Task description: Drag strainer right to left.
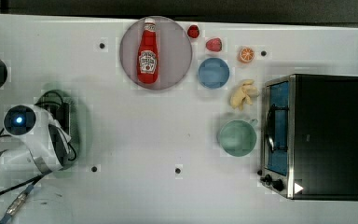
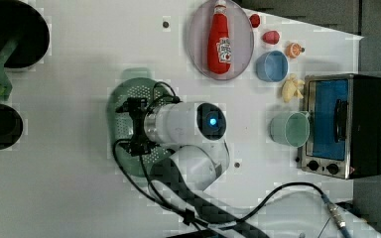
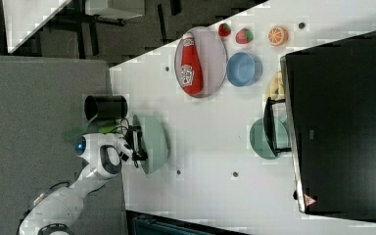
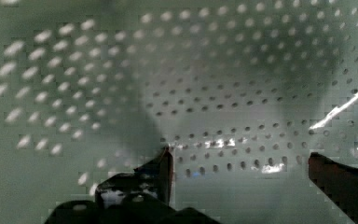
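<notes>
fingers [image 4: 168,172] spread, nothing held | inside strainer [image 4: 242,70] basin | rim cut off

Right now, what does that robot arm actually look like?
A white arm of rounded segments with black joints, a glowing blue light on one end cap, black cables looping beside it, and a black pincer with two dark fingers.

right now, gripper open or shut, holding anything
gripper: open, fingers spread inside the strainer basin, nothing clamped between them.
</notes>
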